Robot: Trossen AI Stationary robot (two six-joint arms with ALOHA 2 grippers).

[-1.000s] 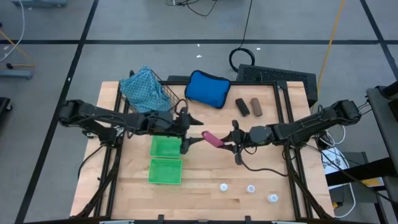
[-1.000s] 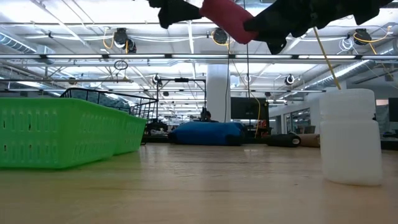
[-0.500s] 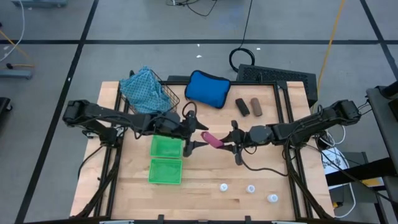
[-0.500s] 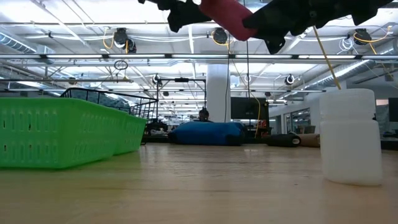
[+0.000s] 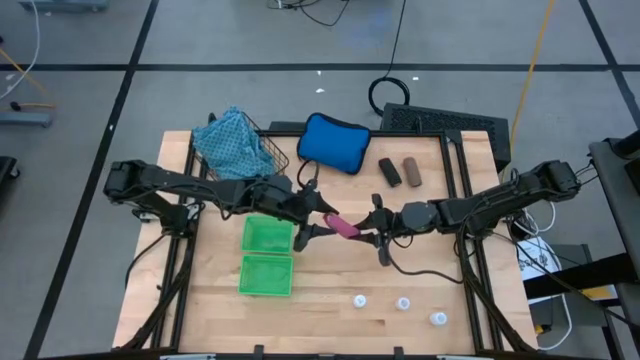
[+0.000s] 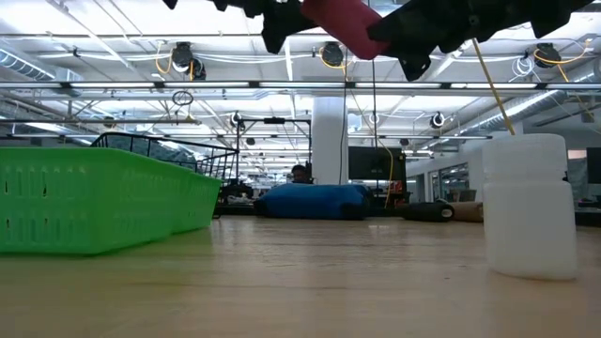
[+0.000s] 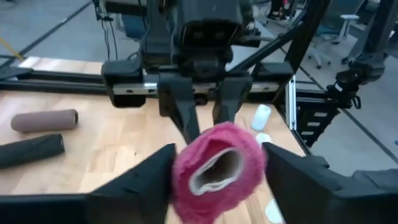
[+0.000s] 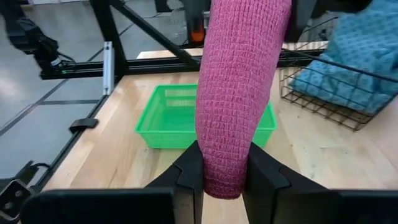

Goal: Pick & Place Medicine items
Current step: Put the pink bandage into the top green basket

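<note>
As the two arms meet over the table middle, these lines go by view
High view: left gripper (image 5: 318, 222) has come closer and now reaches the pink roll (image 5: 341, 225), which the right gripper (image 5: 372, 226) grips at its other end
Low view: roll (image 6: 343, 25) hangs high above the table, beside the green baskets (image 6: 89, 198)
Left wrist view: own fingers (image 7: 149, 177) spread around the roll end, not yet clenched
Right wrist view: fingers (image 8: 193, 174) clamp the roll; handover looks near

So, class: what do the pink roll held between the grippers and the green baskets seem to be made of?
The pink roll looks like knitted, fuzzy fabric: ribbed weave, and it seems hollow at its end. The green baskets look like moulded plastic: glossy slotted walls.
</note>
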